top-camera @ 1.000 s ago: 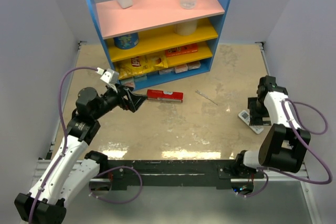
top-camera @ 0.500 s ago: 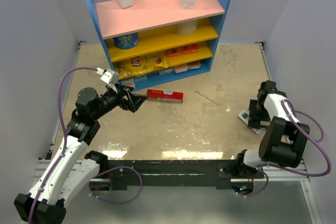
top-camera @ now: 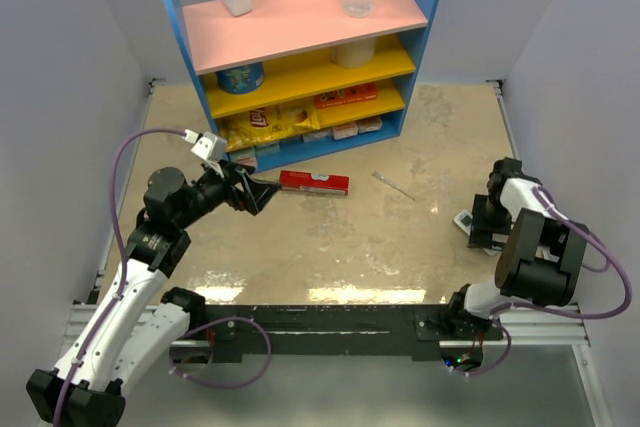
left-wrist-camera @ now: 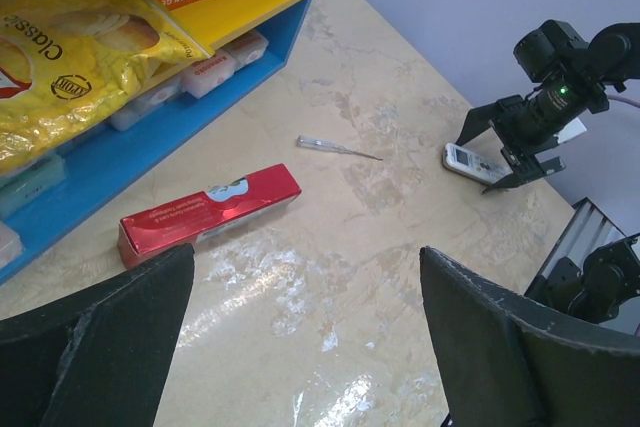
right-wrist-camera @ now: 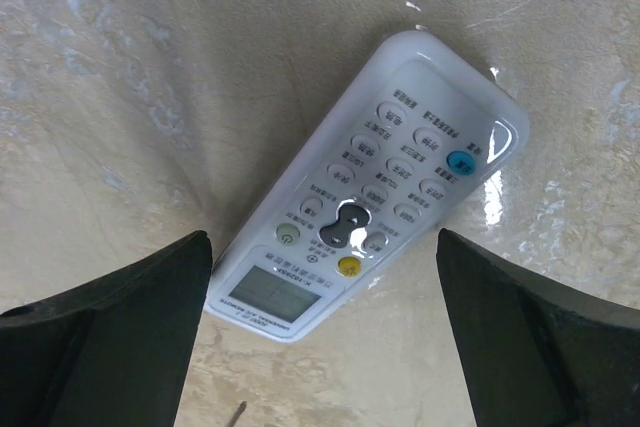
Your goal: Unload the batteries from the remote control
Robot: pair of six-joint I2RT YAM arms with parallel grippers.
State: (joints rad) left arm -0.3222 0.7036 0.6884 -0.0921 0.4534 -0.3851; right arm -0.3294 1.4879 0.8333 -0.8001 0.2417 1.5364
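The remote control (right-wrist-camera: pixel 365 187) is a white bar lying button-side up on the table at the right; it also shows in the top view (top-camera: pixel 464 219) and the left wrist view (left-wrist-camera: pixel 468 161). My right gripper (right-wrist-camera: pixel 322 247) is open and hovers right over it, one finger on each side of its display end, not touching. It shows in the top view (top-camera: pixel 487 219) too. My left gripper (top-camera: pixel 262 192) is open and empty, held above the table left of centre, far from the remote. No batteries are in view.
A flat red box (top-camera: pixel 314 182) lies just right of my left gripper. A thin pale stick (top-camera: pixel 392 185) lies mid-table. A blue shelf unit (top-camera: pixel 300 57) with snacks and bottles stands at the back. The right wall is close behind the right arm.
My right arm has folded in and brought its gripper down and slightly left over the remote. The left arm has not moved.
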